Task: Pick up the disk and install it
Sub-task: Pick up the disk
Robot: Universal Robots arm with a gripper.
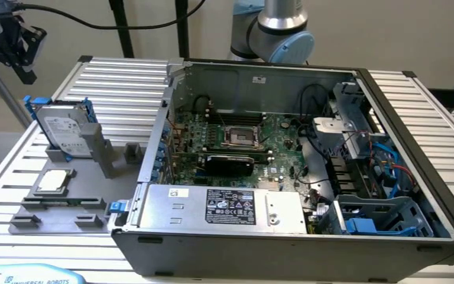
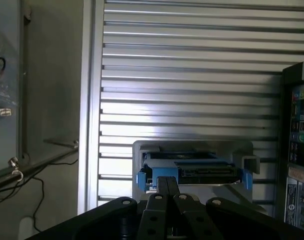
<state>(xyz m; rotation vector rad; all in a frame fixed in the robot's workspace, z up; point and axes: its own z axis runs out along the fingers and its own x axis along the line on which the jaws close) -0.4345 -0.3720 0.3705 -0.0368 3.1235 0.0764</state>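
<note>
Gripper (image 1: 22, 65) is way up at the far left of the exterior view, above the edge of the slatted aluminium table (image 1: 125, 83). It's closed all the way and has nothing in it. In the wrist view the two fingers (image 2: 162, 190) are pressed flat together.

Just right of and below that is the disk (image 1: 65, 133). It's propped on edge, leaning back in a grey holder (image 1: 101, 148), blue carrier round it and white label facing out. Nothing's touching it. From the wrist view the disk (image 2: 192, 167) sits right past the fingertips, edge-on, with a blue tab at each end.

Nearer the camera on the same grey fixture there's the little silver processor chip (image 1: 54, 180), lying flat.

Moving right you get the open PC case (image 1: 290, 251). The grey power supply (image 1: 219, 207) with its black label is at the front and the motherboard (image 1: 247, 136) is behind it. Over at the exterior view's right there's a drive bay (image 1: 377, 216) with blue plastic bits, plus some blue cables. Robot arm (image 1: 278, 29) stands behind the case.
</note>
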